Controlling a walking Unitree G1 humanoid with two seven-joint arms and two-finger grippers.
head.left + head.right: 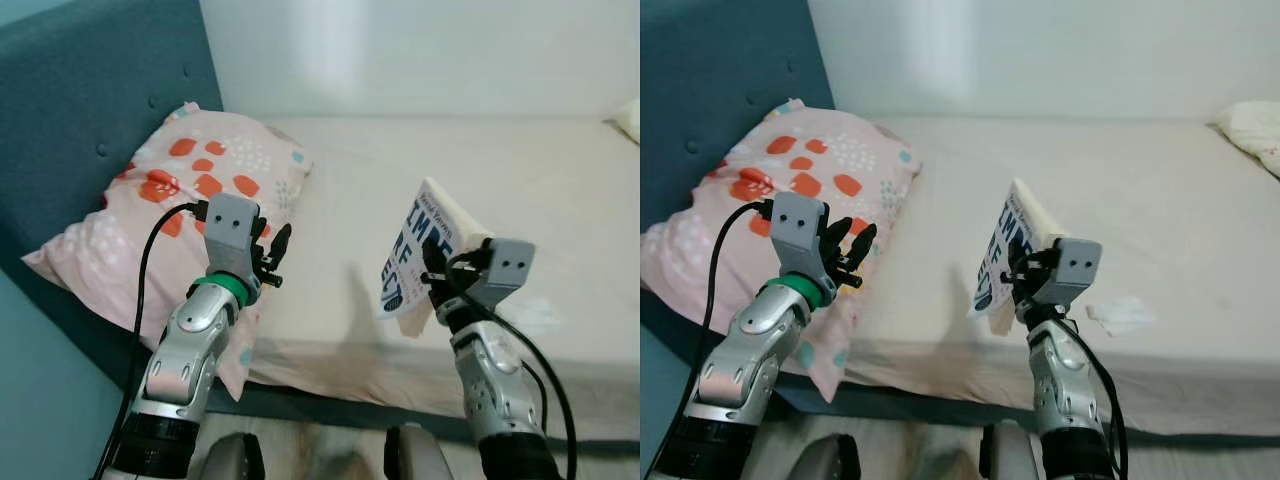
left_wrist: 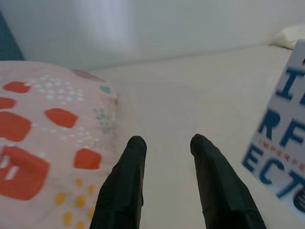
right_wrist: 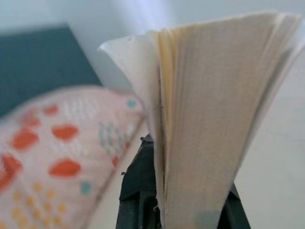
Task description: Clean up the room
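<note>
**K:** Right gripper (image 1: 437,272) is clamped on the book (image 1: 420,256), fingers either side of the lower pages. Book's upright and tilted, blue-lettered white cover facing the left arm, held over the front edge of the bed (image 1: 500,180).

**M:** Page block visible?

**K:** Yes, the wrist view looks straight at the fanned page edges (image 3: 209,119); outer cover curls away at the top.

**M:** Left side?

**K:** Left gripper (image 1: 275,255) is empty, fingers (image 2: 125,186) parted with a clear gap. It hangs over the mattress just beside the pillow (image 1: 190,190), touching nothing as far as I can see.

**M:** Pillow position?

**K:** Pink, orange and teal blotches, at the bed's head end against the teal headboard (image 1: 80,100), one corner drooping over the front edge.

**M:** Anything else on the bed?

**K:** Crumpled white scrap (image 1: 1122,314) near the front edge, just beyond the right arm. Pale cushion-like thing (image 1: 1252,128) at the far corner, mostly cut off.
</note>
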